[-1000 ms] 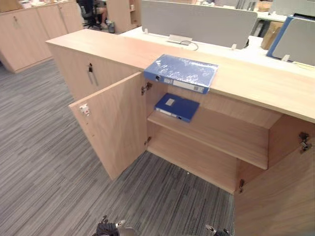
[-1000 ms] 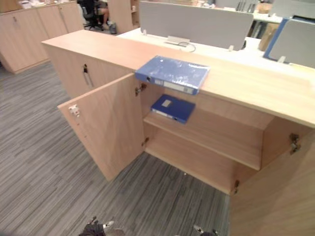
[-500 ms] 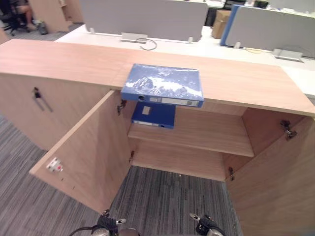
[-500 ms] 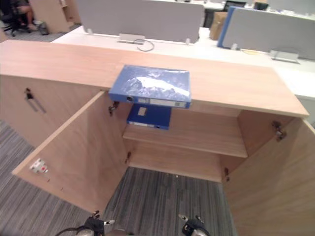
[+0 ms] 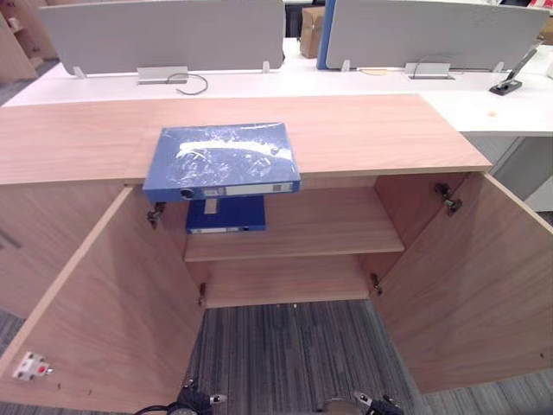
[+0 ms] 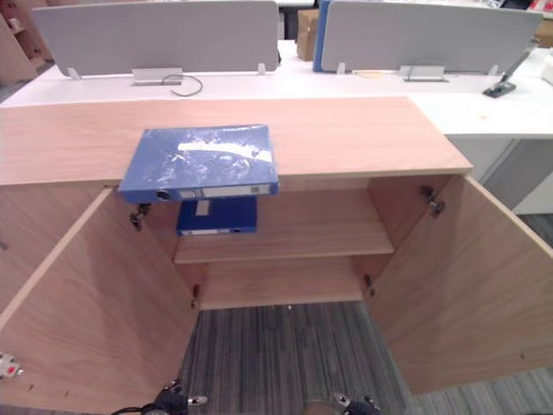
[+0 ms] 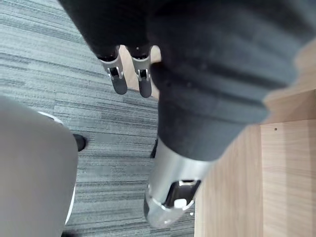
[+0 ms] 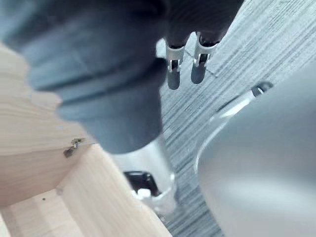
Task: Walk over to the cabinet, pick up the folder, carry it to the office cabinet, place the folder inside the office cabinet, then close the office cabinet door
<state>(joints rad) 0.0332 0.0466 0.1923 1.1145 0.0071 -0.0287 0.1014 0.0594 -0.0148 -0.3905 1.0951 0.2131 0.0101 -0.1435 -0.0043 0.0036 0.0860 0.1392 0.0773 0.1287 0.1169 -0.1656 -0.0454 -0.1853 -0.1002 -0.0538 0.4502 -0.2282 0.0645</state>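
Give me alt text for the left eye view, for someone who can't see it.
A blue folder lies flat on top of a light wood cabinet, its spine jutting over the front edge. Below, the left door and right door stand open, showing a second blue folder on the upper shelf. Grey desk dividers stand behind.

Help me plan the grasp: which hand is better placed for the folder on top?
Left, probably: the folder lies left of centre, nearer the left hand than the right hand.

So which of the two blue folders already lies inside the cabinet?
The dark blue folder on the upper shelf; the glossy folder lies on the cabinet top, overhanging its edge.
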